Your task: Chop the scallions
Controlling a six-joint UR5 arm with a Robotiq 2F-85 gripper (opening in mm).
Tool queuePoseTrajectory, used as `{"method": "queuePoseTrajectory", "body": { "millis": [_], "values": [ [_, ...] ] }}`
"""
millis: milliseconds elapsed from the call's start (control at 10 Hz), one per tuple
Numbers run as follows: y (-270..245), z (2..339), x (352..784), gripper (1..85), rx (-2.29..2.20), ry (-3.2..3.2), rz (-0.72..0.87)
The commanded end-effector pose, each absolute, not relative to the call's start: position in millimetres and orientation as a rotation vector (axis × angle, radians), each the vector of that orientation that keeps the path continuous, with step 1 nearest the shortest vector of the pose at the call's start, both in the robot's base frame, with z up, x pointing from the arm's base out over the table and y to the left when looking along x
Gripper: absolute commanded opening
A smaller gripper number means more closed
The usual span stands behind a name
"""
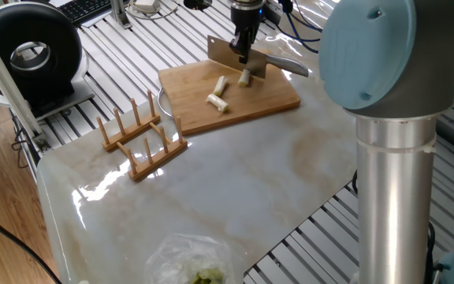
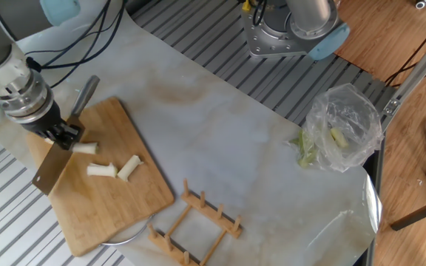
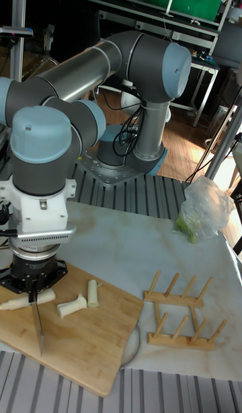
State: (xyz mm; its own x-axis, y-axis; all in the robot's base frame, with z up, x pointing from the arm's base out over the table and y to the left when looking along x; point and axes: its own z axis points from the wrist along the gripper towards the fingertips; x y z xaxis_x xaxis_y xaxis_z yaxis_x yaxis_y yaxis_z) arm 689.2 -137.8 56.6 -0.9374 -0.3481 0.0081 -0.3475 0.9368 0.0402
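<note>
Three pale scallion pieces lie on the wooden cutting board [image 1: 251, 106] [image 2: 109, 203] [image 3: 87, 349]. Two short scallions [image 1: 217, 101] [image 2: 102, 171] [image 3: 72, 306] rest mid-board, apart from the blade. A longer scallion stalk [image 1: 244, 76] [image 2: 84, 148] [image 3: 19, 302] lies right at the cleaver [image 1: 228, 55] [image 2: 50, 171] [image 3: 39, 327], partly hidden by it. My gripper [image 1: 243, 52] [image 2: 63, 134] [image 3: 32, 289] is shut on the cleaver's spine, blade pointing down at the board. The cleaver's handle [image 1: 286, 65] [image 2: 86, 94] sticks out past the board's edge.
A wooden dish rack [image 1: 142, 138] [image 2: 196, 220] [image 3: 180, 311] stands beside the board. A clear plastic bag [image 1: 191, 264] [image 2: 340, 124] [image 3: 205, 208] with green bits lies at the far table end. A metal handle [image 2: 128, 235] pokes out from the board's end. The arm's base [image 2: 291, 29] stands off the marble top.
</note>
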Motion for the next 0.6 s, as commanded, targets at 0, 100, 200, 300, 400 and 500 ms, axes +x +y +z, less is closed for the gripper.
{"method": "queuePoseTrajectory", "body": {
  "millis": [0, 100, 200, 300, 400, 500],
  "values": [
    [-124.9, 57.3, 700.1, 1.3, 0.546, -3.13, -0.116],
    [-125.7, 52.3, 701.4, 1.3, 0.546, -3.132, -0.108],
    [-127.1, 47.4, 701.2, 1.3, 0.555, -3.128, -0.099],
    [-129.1, 43.5, 700.2, 1.3, 0.565, -3.123, -0.085],
    [-127.0, 41.4, 702.3, 1.3, 0.566, -3.134, -0.087],
    [-128.2, 43.4, 705.0, 1.3, 0.579, -3.134, -0.079]
  ]
}}
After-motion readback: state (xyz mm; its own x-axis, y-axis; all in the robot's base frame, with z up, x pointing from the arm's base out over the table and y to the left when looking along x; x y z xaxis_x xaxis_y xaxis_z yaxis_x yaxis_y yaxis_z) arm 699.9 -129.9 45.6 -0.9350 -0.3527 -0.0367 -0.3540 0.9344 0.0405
